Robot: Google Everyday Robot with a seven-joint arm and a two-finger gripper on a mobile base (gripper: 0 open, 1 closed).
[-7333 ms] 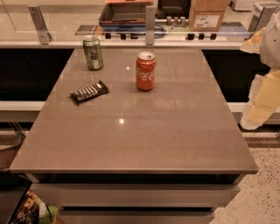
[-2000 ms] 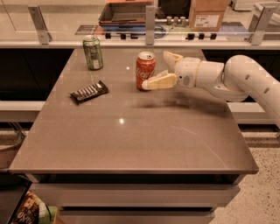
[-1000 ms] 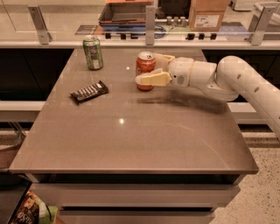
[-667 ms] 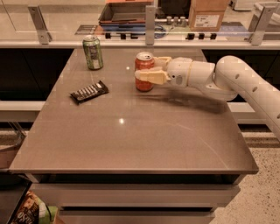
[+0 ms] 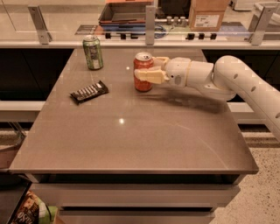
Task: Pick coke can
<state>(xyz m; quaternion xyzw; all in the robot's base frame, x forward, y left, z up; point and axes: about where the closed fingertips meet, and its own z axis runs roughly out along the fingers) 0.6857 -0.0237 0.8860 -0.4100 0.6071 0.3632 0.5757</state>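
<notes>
The red coke can (image 5: pixel 141 64) stands upright on the brown table (image 5: pixel 131 144), at the middle of its far part. My gripper (image 5: pixel 147 68) reaches in from the right on a white arm (image 5: pixel 227 78) and is shut on the can. One cream finger (image 5: pixel 151 76) lies across the can's front at mid height. The other finger (image 5: pixel 160 60) is behind the can near its top. The can's base still looks to be on the table.
A green can (image 5: pixel 92 52) stands at the table's far left. A dark wrapped chocolate bar (image 5: pixel 89 92) lies in front of it. Behind the table runs a counter with a glass rail, a tray (image 5: pixel 124 11) and a cardboard box (image 5: pixel 209 15).
My gripper came in from the right and moved left until its fingers closed around the coke can. The can has stayed in about the same spot.
</notes>
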